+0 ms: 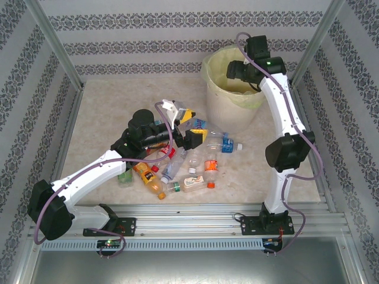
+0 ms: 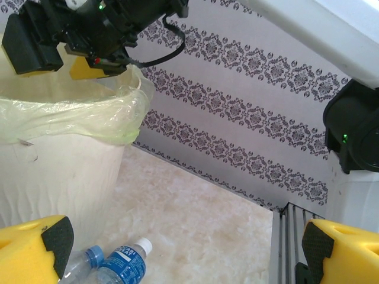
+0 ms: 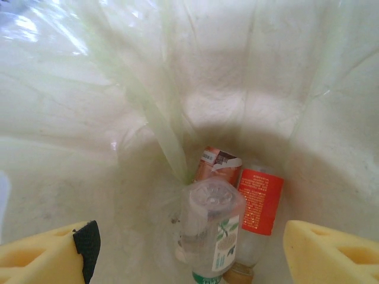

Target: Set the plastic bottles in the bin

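Note:
My right gripper (image 1: 234, 70) hangs over the mouth of the bin (image 1: 228, 115), a cream bucket with a pale green bag. It is open (image 3: 189, 248), its yellow fingers wide apart and touching nothing. Below it in the bin lie three plastic bottles: a clear one with a green label (image 3: 213, 228), a red-labelled one (image 3: 259, 210) and a brown-labelled one (image 3: 216, 165). Several more bottles (image 1: 177, 168) lie in a heap on the table in front of the bin. My left gripper (image 1: 190, 127) stands open (image 2: 183, 248) above a blue-labelled bottle (image 2: 121, 266) at the heap's far edge.
The bin's wall (image 2: 59, 171) rises ahead and slightly to the right of my left gripper, with the right gripper (image 2: 59, 62) above its rim. Patterned walls close in the table on three sides. A metal rail (image 1: 195, 216) runs along the near edge.

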You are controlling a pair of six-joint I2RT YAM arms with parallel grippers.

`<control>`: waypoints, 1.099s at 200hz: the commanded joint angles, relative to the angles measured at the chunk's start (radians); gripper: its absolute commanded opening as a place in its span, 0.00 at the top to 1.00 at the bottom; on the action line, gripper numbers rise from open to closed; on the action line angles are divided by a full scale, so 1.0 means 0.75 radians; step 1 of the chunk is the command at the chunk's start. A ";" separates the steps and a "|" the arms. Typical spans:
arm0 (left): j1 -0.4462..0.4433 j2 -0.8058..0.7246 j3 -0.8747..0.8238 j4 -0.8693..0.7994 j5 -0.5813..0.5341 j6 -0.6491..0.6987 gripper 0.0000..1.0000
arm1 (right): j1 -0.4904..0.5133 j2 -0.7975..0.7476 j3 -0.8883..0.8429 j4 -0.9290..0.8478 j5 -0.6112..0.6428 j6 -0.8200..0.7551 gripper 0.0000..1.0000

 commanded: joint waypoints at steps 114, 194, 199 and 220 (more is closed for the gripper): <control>0.003 -0.114 -0.026 -0.329 -0.019 0.196 0.00 | 0.218 -0.809 -0.777 0.142 0.070 -0.009 0.23; 0.000 -0.192 -0.058 -0.638 -0.050 0.404 0.00 | 0.401 -1.152 -1.397 0.220 0.078 0.208 0.24; -0.001 -0.191 -0.054 -0.644 -0.047 0.411 0.00 | 0.411 -1.163 -1.428 0.224 0.081 0.220 0.24; -0.003 -0.185 -0.056 -0.672 -0.039 0.443 0.00 | 0.456 -1.191 -1.554 0.242 0.079 0.269 0.23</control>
